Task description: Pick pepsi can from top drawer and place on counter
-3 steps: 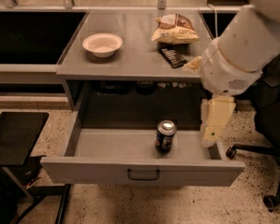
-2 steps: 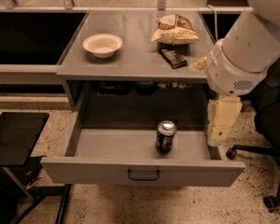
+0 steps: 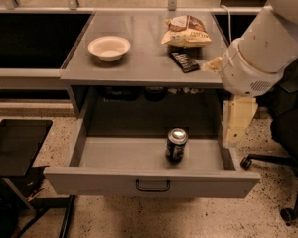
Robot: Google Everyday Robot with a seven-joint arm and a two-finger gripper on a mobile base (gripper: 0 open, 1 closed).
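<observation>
The pepsi can (image 3: 176,145) stands upright in the open top drawer (image 3: 149,180), near the front and a little right of centre. Its silver top faces up. The counter (image 3: 144,58) lies above and behind the drawer. My gripper (image 3: 237,121) hangs down from the white arm at the drawer's right wall. It is to the right of the can, apart from it and a little higher. It holds nothing that I can see.
On the counter are a white bowl (image 3: 109,47), a bag of chips (image 3: 186,31) and a flat black packet (image 3: 184,62). A small black side table (image 3: 15,145) stands at the left. An office chair base (image 3: 283,167) is at the right.
My arm and gripper have moved to the right, away from the can, out to the drawer's right wall. The can has not moved.
</observation>
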